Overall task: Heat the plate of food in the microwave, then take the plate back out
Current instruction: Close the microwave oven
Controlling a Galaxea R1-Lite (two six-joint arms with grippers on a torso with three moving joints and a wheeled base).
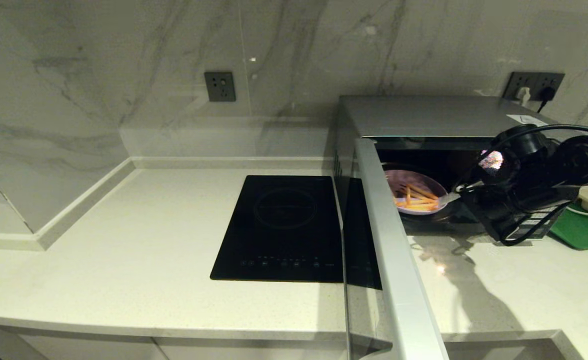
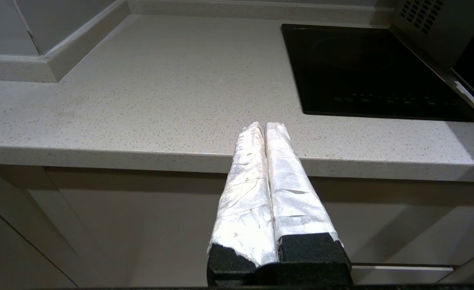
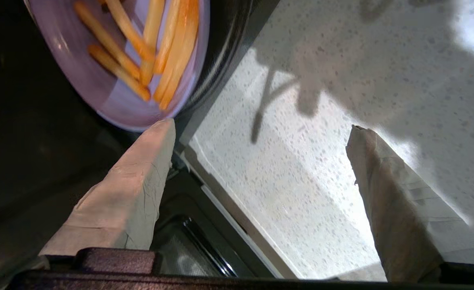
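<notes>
The silver microwave (image 1: pixel 424 115) stands at the back right with its door (image 1: pixel 389 240) swung wide open toward me. Inside its dark cavity sits the pale lilac plate of food (image 1: pixel 416 192), orange fries across it. My right gripper (image 1: pixel 455 202) is at the cavity's mouth, to the right of the plate. In the right wrist view it (image 3: pixel 261 127) is open with nothing between its fingers. One fingertip (image 3: pixel 162 133) sits right at the rim of the plate (image 3: pixel 116 104); the other hangs over the counter. My left gripper (image 2: pixel 265 125) is shut and empty, parked at the counter's front edge.
A flat black induction hob (image 1: pixel 284 225) lies left of the open door. A green tray (image 1: pixel 581 230) rests on the counter at the far right, behind my right arm. The marble wall behind carries power outlets (image 1: pixel 220 86). The pale counter (image 1: pixel 124 240) stretches left.
</notes>
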